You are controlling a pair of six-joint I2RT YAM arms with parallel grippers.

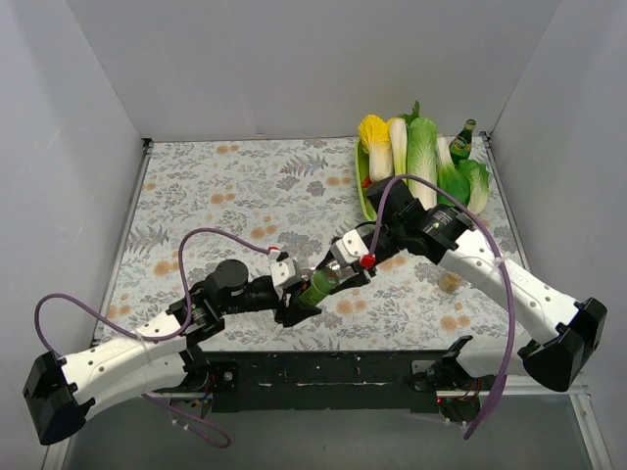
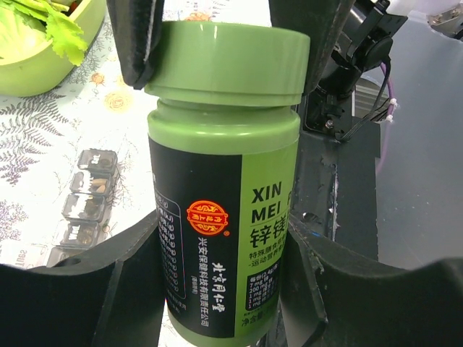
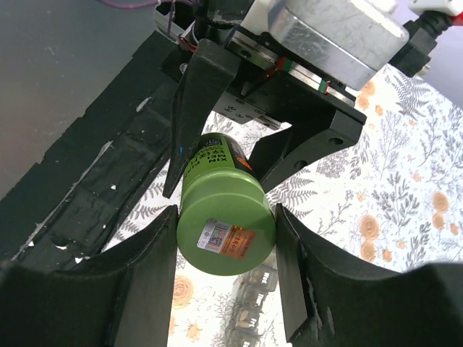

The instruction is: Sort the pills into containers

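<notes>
A green pill bottle [image 1: 318, 286] with a black label is held in the air between both arms. My left gripper [image 2: 224, 289] is shut on the bottle's body [image 2: 217, 217]. My right gripper [image 3: 226, 235] is shut on its green cap [image 3: 226, 235], which carries a small sticker. The cap also shows at the top of the left wrist view [image 2: 228, 61], with the right fingers [image 2: 134, 43] on both sides. The strip of containers [image 2: 87, 210] lies on the table under the bottle, lids shut, and shows in the right wrist view [image 3: 253, 303] too. No loose pills are in view.
A green tray [image 1: 364, 186] with cabbages and lettuce stands at the back right, a small green bottle [image 1: 462, 142] behind it. A small tan object [image 1: 451, 283] lies on the floral cloth right of centre. The black base plate [image 1: 323, 367] runs along the near edge.
</notes>
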